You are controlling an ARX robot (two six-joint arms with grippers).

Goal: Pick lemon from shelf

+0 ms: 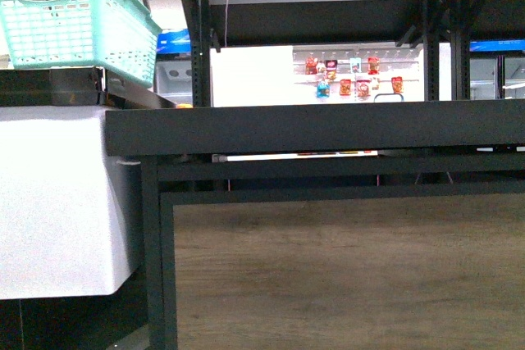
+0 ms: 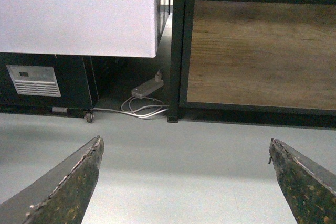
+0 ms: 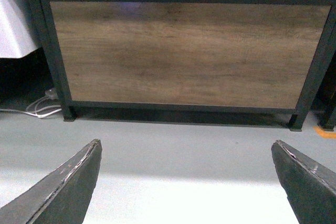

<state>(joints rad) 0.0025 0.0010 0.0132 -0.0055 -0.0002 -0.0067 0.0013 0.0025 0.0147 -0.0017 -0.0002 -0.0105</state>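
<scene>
Both tools sit nearest the lenses. L tool (image 2: 185, 142) and R tool (image 3: 186, 144) each have fingers spread wide w/ nothing between. They aim low at the wood-grain panel (image 3: 184, 51) of the shelf (image 1: 312, 127) and the grey floor (image 3: 168, 182) before it. In the front view the shelf's thick front edge is about level w/ the cam, so the tray top is hidden. No lemon clearly seen. Only a sliver of yellow-orange fruit (image 1: 184, 106) peeks over that edge near the shelf's left post (lemon or orange, can't tell). A teal basket (image 1: 82, 18) sits up left of the shelf, above a white cabinet (image 1: 57, 202).

Step in hand, as I read it: find the fruit and approach. To do it well:
- Lift an arm clear above the shelf's front edge before going fwd, or the fingers may hit the edge.
- Get a wrist cam looking down on the tray to confirm colour and shape first.
- Leave the tool spread until it straddles the fruit.
- L arm prob. has the shorter reach to that sliver.
</scene>
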